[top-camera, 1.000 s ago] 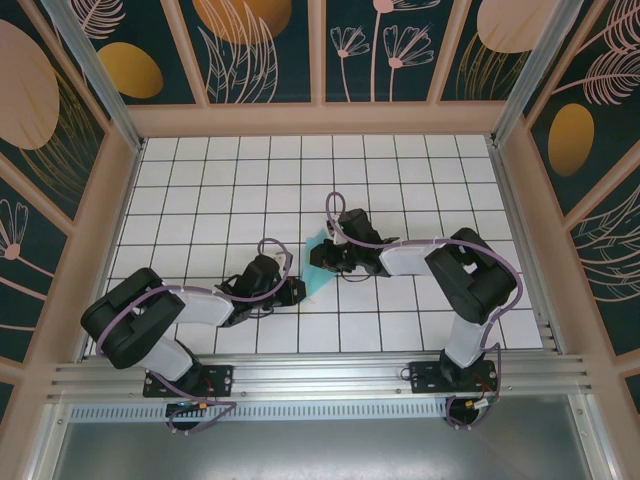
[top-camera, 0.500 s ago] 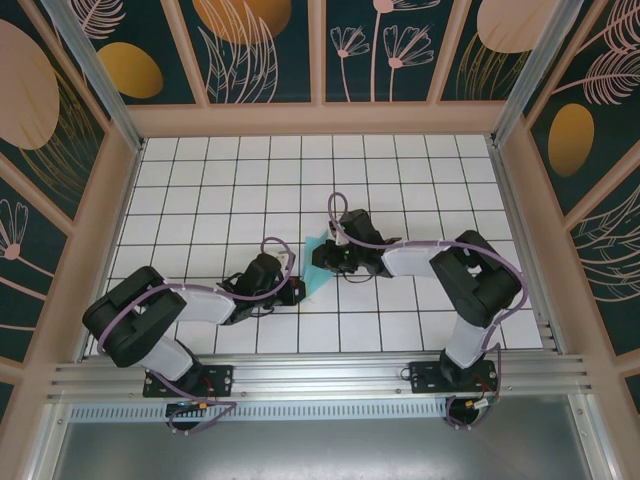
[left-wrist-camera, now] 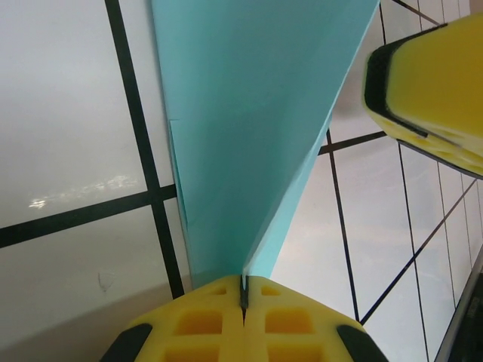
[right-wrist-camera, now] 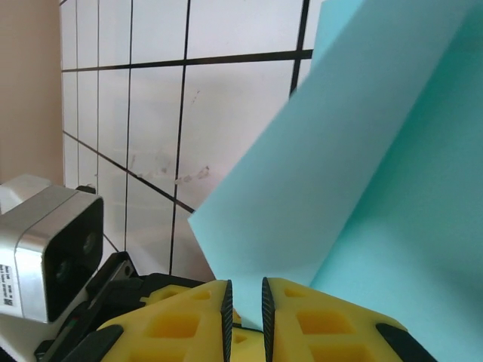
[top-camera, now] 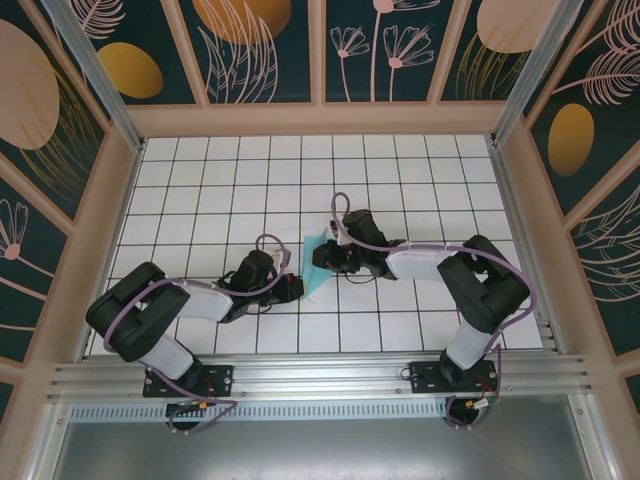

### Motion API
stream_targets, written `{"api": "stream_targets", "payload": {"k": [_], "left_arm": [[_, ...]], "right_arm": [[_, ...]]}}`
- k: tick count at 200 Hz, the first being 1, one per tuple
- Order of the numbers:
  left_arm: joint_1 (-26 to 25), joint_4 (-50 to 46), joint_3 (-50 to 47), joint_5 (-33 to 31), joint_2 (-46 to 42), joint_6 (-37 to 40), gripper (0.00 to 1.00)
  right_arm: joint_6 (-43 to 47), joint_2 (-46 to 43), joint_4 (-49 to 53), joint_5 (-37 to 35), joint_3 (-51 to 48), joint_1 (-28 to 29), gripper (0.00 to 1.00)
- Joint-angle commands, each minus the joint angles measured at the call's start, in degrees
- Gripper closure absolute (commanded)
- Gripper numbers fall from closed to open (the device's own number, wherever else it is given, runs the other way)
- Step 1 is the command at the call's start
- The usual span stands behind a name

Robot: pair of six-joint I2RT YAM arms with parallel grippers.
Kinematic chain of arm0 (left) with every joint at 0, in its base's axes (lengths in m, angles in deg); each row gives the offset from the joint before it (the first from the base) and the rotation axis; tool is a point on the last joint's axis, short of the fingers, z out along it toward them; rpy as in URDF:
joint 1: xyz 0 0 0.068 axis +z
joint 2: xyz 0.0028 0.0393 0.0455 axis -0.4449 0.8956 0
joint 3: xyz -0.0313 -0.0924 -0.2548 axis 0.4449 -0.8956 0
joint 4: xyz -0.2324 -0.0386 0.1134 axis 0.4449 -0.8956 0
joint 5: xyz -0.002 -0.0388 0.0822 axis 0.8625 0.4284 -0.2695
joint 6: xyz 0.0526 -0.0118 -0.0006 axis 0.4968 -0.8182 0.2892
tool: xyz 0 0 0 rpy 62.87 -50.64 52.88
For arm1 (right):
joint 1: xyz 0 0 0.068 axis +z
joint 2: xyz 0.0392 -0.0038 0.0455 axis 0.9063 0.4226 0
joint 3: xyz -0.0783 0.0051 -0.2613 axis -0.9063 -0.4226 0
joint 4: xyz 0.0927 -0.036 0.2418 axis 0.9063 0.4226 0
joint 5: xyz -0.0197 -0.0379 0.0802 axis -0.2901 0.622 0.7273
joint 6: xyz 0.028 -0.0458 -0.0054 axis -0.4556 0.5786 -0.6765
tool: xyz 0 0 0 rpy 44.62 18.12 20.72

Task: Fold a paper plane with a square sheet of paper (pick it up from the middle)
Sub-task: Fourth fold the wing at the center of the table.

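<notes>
Since the earlier frame, my left gripper (top-camera: 293, 288) has stayed in place, clamped on the lower tip of the square sheet of paper (top-camera: 314, 268) at frame centre. My right gripper (top-camera: 322, 258) is over its upper part, part open. Step: mid-fold. Next, align the edges and press the crease.

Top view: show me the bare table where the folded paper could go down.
Free: the far rows of the table under the back wall, the left tiles beyond the left arm, and the right tiles by the side frame. Crowded: the centre, where the left gripper pinches the folded paper and the right gripper is over it, part open.
</notes>
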Motion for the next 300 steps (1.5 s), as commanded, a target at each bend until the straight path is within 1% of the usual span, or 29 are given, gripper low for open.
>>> {"api": "stream_targets", "payload": {"k": [1, 79, 115, 176, 203, 245, 256, 265, 300], "left_arm": [[0.35, 2.45, -0.66, 2.02, 1.60, -1.60, 1.00], [0.38, 1.93, -0.86, 1.03, 2.70, -3.55, 1.00], [0.35, 1.82, -0.86, 0.87, 3.67, -4.28, 1.00], [0.39, -1.87, 0.31, -0.67, 3.90, -4.63, 1.00], [0.33, -3.11, 0.28, -1.69, 3.07, -4.87, 0.96], [0.38, -4.80, 1.11, -2.27, 2.49, -4.63, 0.95], [0.40, -4.66, 1.17, -1.98, 2.44, -4.36, 0.96], [0.41, -4.88, 1.36, -1.84, 2.40, -4.18, 1.00], [0.39, -7.58, 1.80, -2.59, 1.70, -4.26, 1.00]], "right_arm": [[1.03, 2.73, -2.55, 2.92, 2.36, -0.33, 0.78], [1.82, 8.83, -1.96, 3.56, 6.90, -0.94, 0.79], [1.81, 9.79, -1.67, 3.25, 6.86, -1.49, 0.79], [1.80, 11.01, -0.64, 1.72, 7.27, -1.97, 0.80], [1.73, 11.35, -0.43, 1.09, 7.14, -2.11, 0.81], [1.37, 11.72, -0.35, 0.47, 7.06, -2.19, 0.81], [1.28, 11.60, -0.46, 0.49, 7.06, -2.27, 0.81], [1.25, 11.26, -0.65, 0.38, 6.88, -2.28, 0.81], [2.07, 10.56, 2.12, -1.75, 7.60, -2.37, 0.81]]}}
